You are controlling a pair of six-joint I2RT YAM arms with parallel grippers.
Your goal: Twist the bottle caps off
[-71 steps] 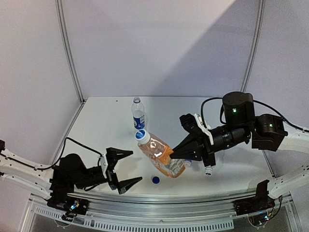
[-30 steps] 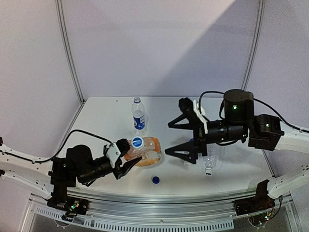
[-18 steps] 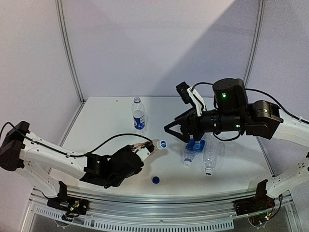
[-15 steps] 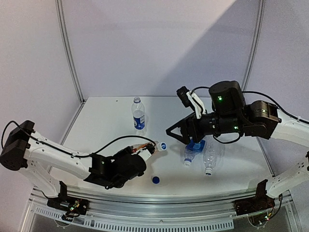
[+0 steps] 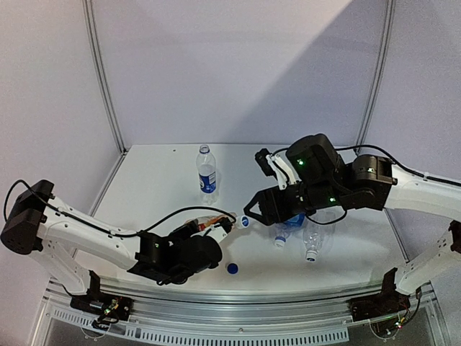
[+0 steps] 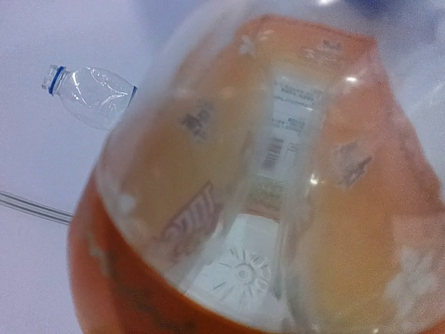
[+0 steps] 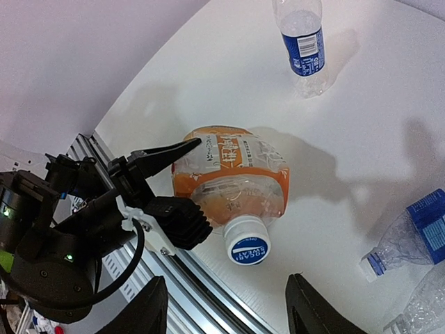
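In the right wrist view the squat orange-labelled bottle is held off the table by my left gripper, one black finger on each side of its body. Its white cap with a blue top faces my right gripper, whose jaws stand apart on either side of the cap without touching it. From above, the cap sits just in front of the right gripper. The orange bottle fills the left wrist view and hides the left fingers.
A blue-labelled bottle stands upright at the back. Two clear bottles, one blue-labelled and one plain, lie under the right arm. A loose blue cap lies near the front rail.
My left arm has turned the orange bottle so that its cap points right. The right gripper has moved left to the cap and its jaws have opened.
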